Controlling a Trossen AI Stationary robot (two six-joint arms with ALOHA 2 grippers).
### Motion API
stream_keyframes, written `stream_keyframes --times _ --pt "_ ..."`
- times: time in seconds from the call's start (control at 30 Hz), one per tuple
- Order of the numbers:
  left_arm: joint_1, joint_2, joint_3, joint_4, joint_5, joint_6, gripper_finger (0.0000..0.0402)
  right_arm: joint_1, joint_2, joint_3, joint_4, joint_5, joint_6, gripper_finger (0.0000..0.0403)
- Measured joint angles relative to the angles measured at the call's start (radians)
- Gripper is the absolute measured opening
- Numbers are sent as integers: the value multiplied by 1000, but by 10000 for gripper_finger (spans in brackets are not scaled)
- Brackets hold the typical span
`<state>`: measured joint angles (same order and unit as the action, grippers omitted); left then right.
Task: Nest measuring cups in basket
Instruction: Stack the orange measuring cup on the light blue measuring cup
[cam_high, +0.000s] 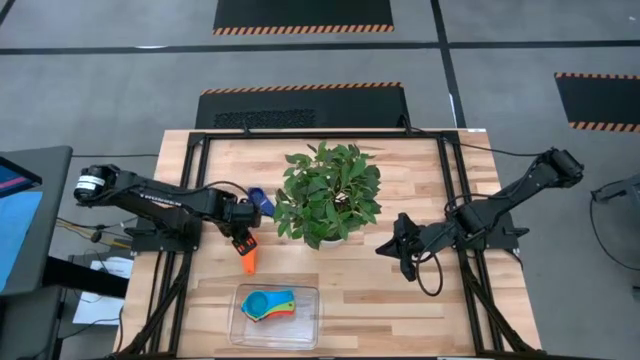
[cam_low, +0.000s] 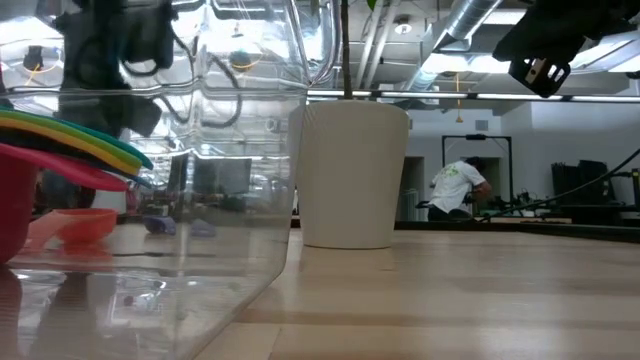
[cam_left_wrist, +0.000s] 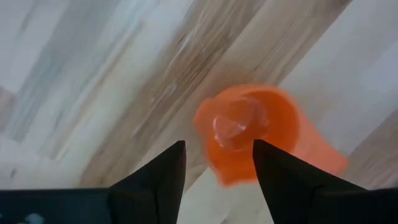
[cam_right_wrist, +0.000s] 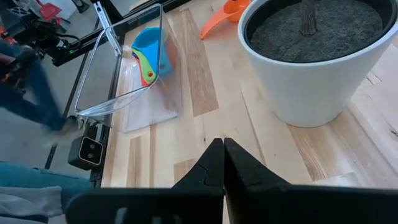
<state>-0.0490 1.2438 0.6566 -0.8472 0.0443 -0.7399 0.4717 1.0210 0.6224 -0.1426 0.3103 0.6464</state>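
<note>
My left gripper (cam_high: 241, 238) (cam_left_wrist: 217, 163) is open and points down over the orange measuring cup (cam_high: 247, 259) (cam_left_wrist: 249, 127). The cup lies on the table with its mouth up, and the fingers are still above it without touching. A blue cup (cam_high: 262, 201) rests on the table by the plant's leaves. The clear basket (cam_high: 310, 318) (cam_right_wrist: 102, 87) sits near the table's near edge. It holds a nested stack of cups (cam_high: 268, 304) (cam_right_wrist: 149, 53), with light blue on top of yellow, green and red. My right gripper (cam_high: 402, 252) (cam_right_wrist: 222, 163) is shut and waits right of the plant.
A leafy potted plant (cam_high: 328, 192) in a white pot (cam_low: 350, 175) (cam_right_wrist: 317, 56) stands mid-table between the arms. A black frame (cam_high: 195, 190) runs along the table's sides. Bare wood lies between the pot and the basket. A person (cam_low: 458, 190) shows far behind the table.
</note>
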Motion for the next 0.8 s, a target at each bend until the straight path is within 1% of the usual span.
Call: stream_keyframes --times 0.2,0.47,0.6,0.7,0.8 --pt "-30 0 -60 51 -36 -25 176 0 0 0 -2 0 0 13" --pt "-37 0 -120 170 -56 -54 176 0 0 0 -3 0 0 13" --pt "-37 0 -137 188 -65 -70 171 0 0 0 -3 0 0 13" --pt "-37 0 -141 178 -82 -90 142 0 0 0 -3 0 0 13" --pt "-37 0 -141 184 -95 -111 85 0 0 0 -3 0 0 13"
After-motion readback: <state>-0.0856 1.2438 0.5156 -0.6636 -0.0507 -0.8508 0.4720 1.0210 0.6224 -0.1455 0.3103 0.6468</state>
